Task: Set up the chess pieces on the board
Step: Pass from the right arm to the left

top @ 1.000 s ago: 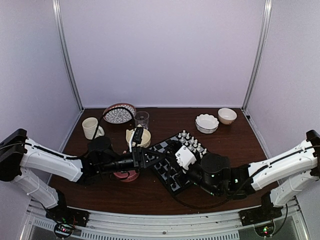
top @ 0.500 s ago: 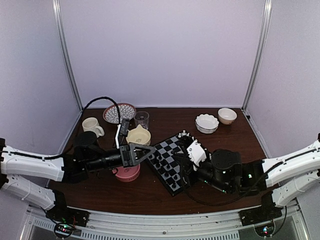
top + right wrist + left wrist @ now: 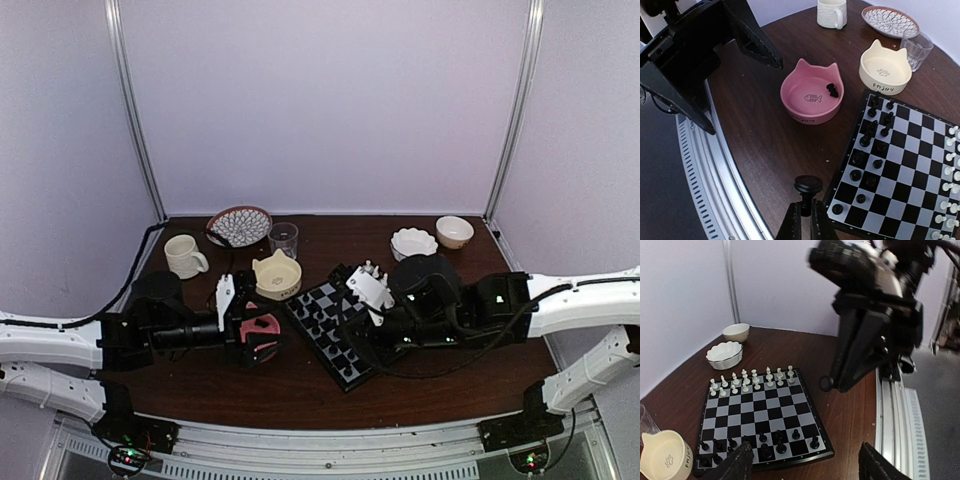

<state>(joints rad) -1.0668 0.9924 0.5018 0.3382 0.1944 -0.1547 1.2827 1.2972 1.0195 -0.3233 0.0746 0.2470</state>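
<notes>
Find right jaws pinched tight on one small black chess piece (image 3: 807,184), round head up, long axis in line with the fingers (image 3: 791,225), hanging just off the black-side edge of the board (image 3: 912,170) near a corner; judge open squares to lie to the right. Find left jaws spread wide, empty, just beyond the pink cat-eared bowl (image 3: 805,112) left of the board, glossy black pieces (image 3: 831,89) inside it; left arm nearer those. Note smooth plastic men, flat checked board, dark wood tabletop (image 3: 765,150).
</notes>
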